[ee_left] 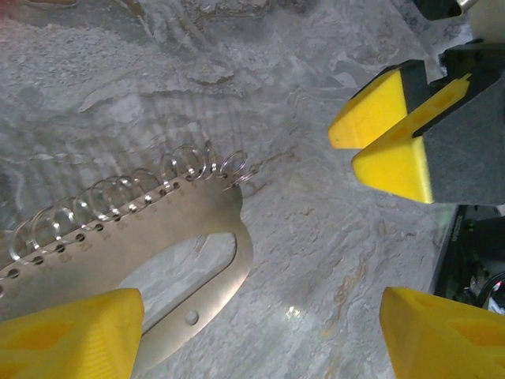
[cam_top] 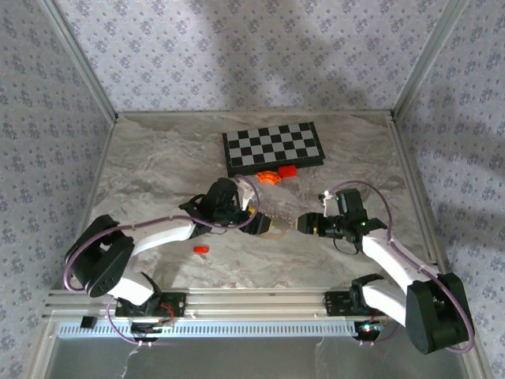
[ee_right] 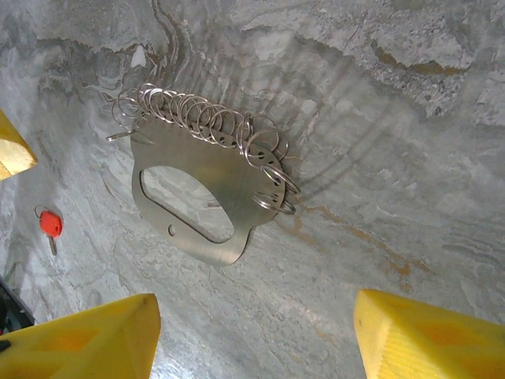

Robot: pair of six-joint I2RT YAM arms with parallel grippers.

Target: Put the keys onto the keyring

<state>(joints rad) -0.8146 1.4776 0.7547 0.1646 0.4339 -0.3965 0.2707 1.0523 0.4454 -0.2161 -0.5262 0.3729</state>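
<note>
One tiny key with a red plastic head and a short silvery blade (cam_top: 201,249) (ee_right: 50,223) lies alone on the grey marbled bench (cam_top: 158,158), left of and nearer than both arms. To its right, the left pincer (cam_top: 267,224) (ee_left: 256,335) stands wide open and holds nothing, with one yellow finger (ee_left: 71,332) over the keyring's edge. The single keyring (cam_top: 282,215) (ee_left: 213,229) (ee_right: 201,158), a flat silvery metal plate with an oval cut-out, lies flat between the two pincers. The row of small wire rings along one edge overlaps too much to count. The right pincer (cam_top: 303,224) (ee_right: 256,339) faces it, jaws apart and empty. Farther back are one black-and-white chessboard (cam_top: 272,148), one orange curved piece (cam_top: 268,177) and one red rectangular block (cam_top: 287,169).
</note>
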